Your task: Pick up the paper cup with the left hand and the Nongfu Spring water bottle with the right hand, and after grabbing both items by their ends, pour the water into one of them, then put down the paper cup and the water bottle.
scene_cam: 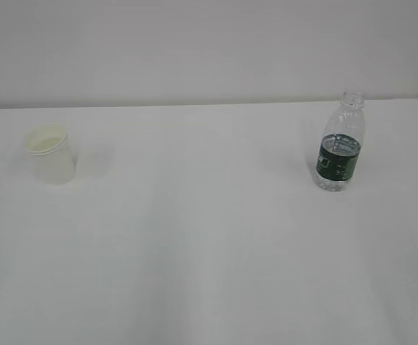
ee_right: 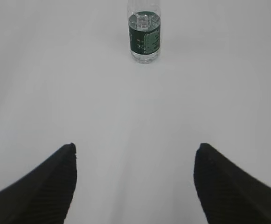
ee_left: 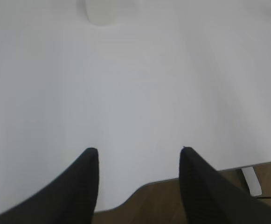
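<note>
The off-white paper cup (scene_cam: 51, 154) stands upright on the left of the white table (scene_cam: 209, 251); its base shows at the top edge of the left wrist view (ee_left: 100, 14). The clear Nongfu Spring water bottle (scene_cam: 340, 142) with a dark green label stands upright and uncapped on the right, with water up to the label's top, and appears far ahead in the right wrist view (ee_right: 144, 33). My left gripper (ee_left: 138, 156) is open and empty over the table's near edge, far from the cup. My right gripper (ee_right: 135, 151) is open wide and empty, well short of the bottle. Neither arm shows in the exterior view.
The table's near edge and a brown floor (ee_left: 163, 200) lie below the left gripper. A white strip (ee_left: 252, 181) lies on that floor at the right. A pale wall (scene_cam: 209, 50) stands behind the table.
</note>
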